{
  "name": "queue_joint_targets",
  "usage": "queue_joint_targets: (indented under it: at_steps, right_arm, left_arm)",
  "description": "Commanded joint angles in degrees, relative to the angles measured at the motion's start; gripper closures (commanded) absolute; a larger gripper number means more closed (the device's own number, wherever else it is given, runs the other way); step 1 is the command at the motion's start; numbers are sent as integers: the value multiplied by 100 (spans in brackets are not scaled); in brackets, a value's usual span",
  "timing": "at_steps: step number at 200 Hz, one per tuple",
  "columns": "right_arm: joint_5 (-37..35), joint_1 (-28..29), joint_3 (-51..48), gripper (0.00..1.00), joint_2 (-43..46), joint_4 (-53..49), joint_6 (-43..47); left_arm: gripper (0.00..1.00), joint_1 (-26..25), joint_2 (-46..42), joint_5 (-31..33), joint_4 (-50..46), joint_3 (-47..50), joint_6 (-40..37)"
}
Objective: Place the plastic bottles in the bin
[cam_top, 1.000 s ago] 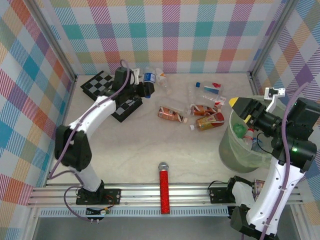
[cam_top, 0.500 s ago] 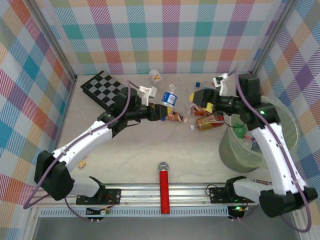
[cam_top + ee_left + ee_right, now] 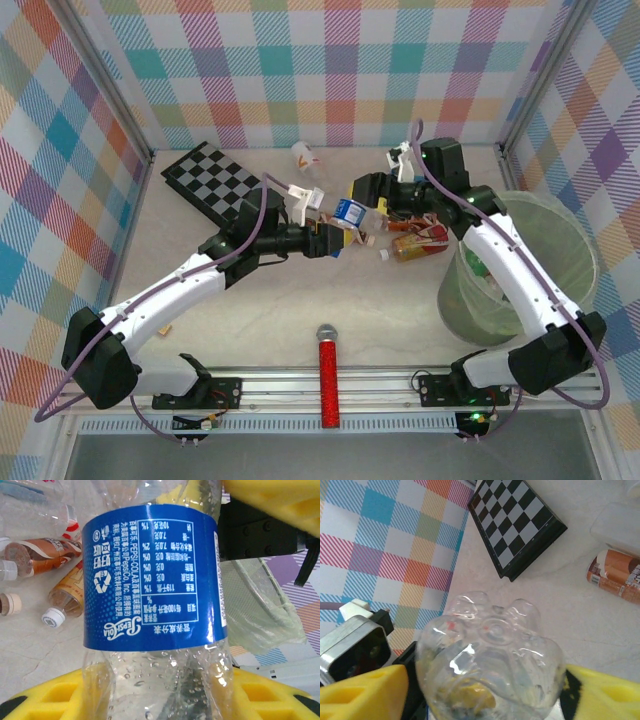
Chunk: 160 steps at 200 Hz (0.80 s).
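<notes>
Robot lab, enclosed test cell. Evidence:
- plaid-printed panels (image 3: 340,70) on three sides, held in aluminium posts (image 3: 110,85)
- left arm (image 3: 170,290) and right arm (image 3: 510,260), white, bolted to a slotted rail (image 3: 260,383) at near edge of pale bench (image 3: 280,300)
- purple cables (image 3: 262,205) run loose along arms
- unrelated props together: bottles (image 3: 418,243), checkerboard (image 3: 215,183), microphone (image 3: 327,385), bin (image 3: 570,240)

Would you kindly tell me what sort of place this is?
Probably a robot test cell: plaid panels wall in a pale table, a left arm and a right arm are bolted to an aluminium rail at its near edge, and props like a checkerboard and red microphone lie about.
</notes>
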<state>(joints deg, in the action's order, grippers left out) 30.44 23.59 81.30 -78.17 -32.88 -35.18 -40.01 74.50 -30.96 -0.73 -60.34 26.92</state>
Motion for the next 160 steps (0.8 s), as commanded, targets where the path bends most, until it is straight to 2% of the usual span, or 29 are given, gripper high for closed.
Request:
queue_joint_targets:
  at_steps: [1, 38, 52, 79, 89, 106, 132, 140, 160]
  right_arm:
    - [91, 57, -52, 27, -40, 325, -34]
    - [57, 45, -88, 29, -99, 312, 2]
    - [68, 49, -73, 34, -119, 300, 17]
    - [-85, 50, -46, 41, -12, 253, 72]
    - [-143, 48, 18, 43, 11, 181, 129]
    - [-278, 33, 176, 45, 43, -50, 266]
    - [-422, -70, 449, 47, 134, -388, 479]
    - [-477, -129, 534, 47, 188, -518, 552]
    - [-615, -425, 808, 49, 370, -988, 769]
  left_arm:
    - [62, -73, -55, -30, 298, 4, 50]
    - [63, -88, -46, -134, 391, -14, 107]
    - [63, -89, -59, -97, 369, -16, 110]
    - [55, -94, -60, -36, 313, -31, 107]
    - [48, -88, -61, -8, 311, -31, 111]
    - [26, -86, -89, 63, 322, -18, 119]
    - [4, -94, -187, 105, 298, 31, 71]
    - [0, -90, -227, 151, 267, 35, 49]
    - [0, -80, -314, 274, 121, 28, -15]
